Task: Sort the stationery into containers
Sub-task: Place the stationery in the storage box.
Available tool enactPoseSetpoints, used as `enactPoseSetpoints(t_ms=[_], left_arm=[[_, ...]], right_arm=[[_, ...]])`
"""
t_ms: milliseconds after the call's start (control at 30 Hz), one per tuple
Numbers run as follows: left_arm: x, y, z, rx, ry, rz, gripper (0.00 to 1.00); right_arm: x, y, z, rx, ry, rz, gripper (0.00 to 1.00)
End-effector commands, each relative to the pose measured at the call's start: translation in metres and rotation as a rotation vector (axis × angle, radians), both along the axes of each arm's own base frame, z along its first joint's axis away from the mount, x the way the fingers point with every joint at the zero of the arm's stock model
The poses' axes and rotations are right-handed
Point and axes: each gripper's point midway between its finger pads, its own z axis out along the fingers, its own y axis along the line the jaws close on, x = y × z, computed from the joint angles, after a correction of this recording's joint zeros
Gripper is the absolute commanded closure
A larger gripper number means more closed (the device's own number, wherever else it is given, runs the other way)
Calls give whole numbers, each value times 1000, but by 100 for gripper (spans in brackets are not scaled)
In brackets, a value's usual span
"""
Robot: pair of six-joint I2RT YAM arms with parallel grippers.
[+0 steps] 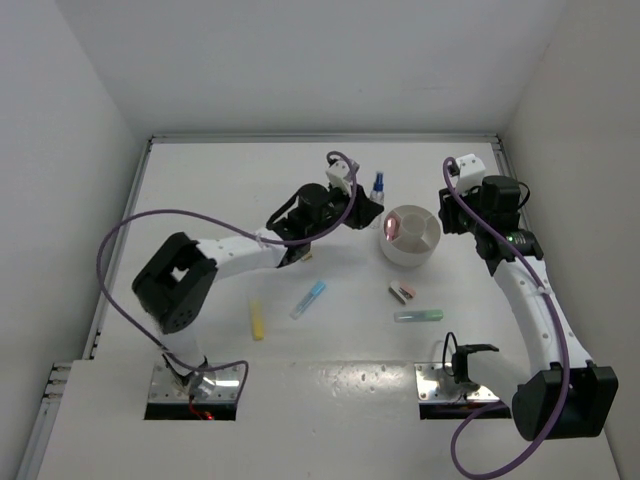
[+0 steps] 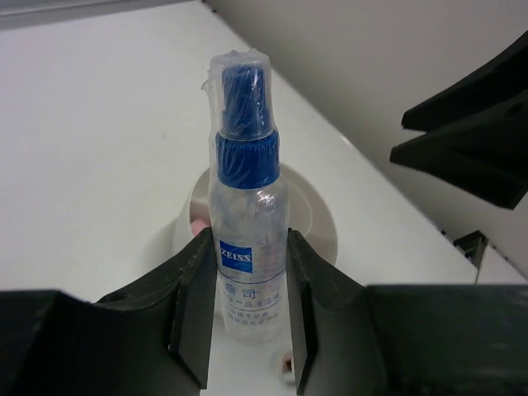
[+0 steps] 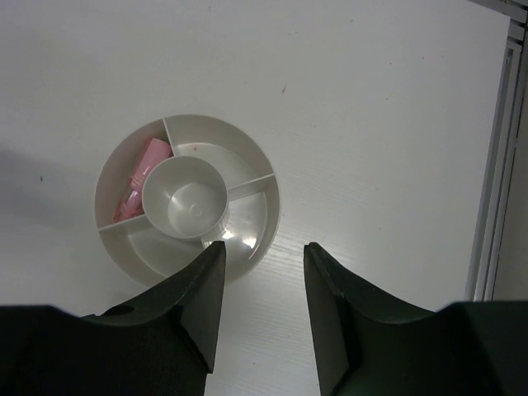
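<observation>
Blue-capped bottle (image 2: pixel 246 216), clenched upright in left claw (image 2: pixel 248 247) at eleven o'clock of the dish (image 1: pixel 408 256), right claw (image 3: pixel 264 252) released at two o'clock: liable to slip on smooth plastic or strike that claw when carried over.

Dish (image 3: pixel 219 148) seemingly unobstructed below right tool (image 3: pixel 264 252).

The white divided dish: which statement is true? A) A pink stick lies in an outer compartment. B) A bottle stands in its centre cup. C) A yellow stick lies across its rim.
A: the right wrist view shows the pink stick in an outer compartment of the dish; the bottle is in the left tool.
</observation>
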Motion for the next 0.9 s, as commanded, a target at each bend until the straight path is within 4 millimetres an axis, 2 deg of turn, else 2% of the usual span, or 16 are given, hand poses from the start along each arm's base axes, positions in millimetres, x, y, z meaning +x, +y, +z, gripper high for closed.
enactPoseSetpoints(t_ms=[0,33,100,133,200,267,300,367,433,467,533,567,633,733,833,867], left_arm=[[-4,-39,54,-215,-197,-191,100],[0,-46,65,-243,-201,-205,100],[6,-55,67,-271,-207,-217,100],[10,-63,56,-283,-181,-233,100],[14,-73,66,-316,-190,-257,100],[18,-80,67,-336,-192,-271,100],[19,-81,73,-343,-201,-272,100],[17,-86,66,-335,-188,-280,100],[19,-90,59,-334,-173,-280,100],[20,-90,64,-340,-180,-281,100],[20,-93,53,-332,-156,-291,100],[19,-93,56,-346,-155,-294,100],[19,-96,44,-347,-136,-307,100],[14,-102,43,-356,-134,-330,100],[18,-106,30,-350,-113,-329,100],[18,-107,34,-352,-115,-330,100]], right_arm=[[5,1,6,-10,-32,8,57],[5,1,6,-18,-33,12,57],[5,-1,6,-24,-33,2,57],[7,-3,8,-29,-44,-6,57],[7,-9,9,-47,-56,-38,58],[8,-13,7,-56,-61,-55,68],[7,-14,10,-60,-70,-63,85],[7,-14,10,-60,-70,-63,100],[7,-14,10,-60,-70,-63,100],[8,-14,7,-60,-61,-63,100],[8,-14,7,-60,-61,-63,100],[8,-14,7,-60,-61,-63,100],[8,-14,7,-60,-61,-63,100],[8,-14,7,-60,-61,-63,100],[8,-16,7,-65,-61,-71,100],[8,-16,7,-65,-61,-71,100]])
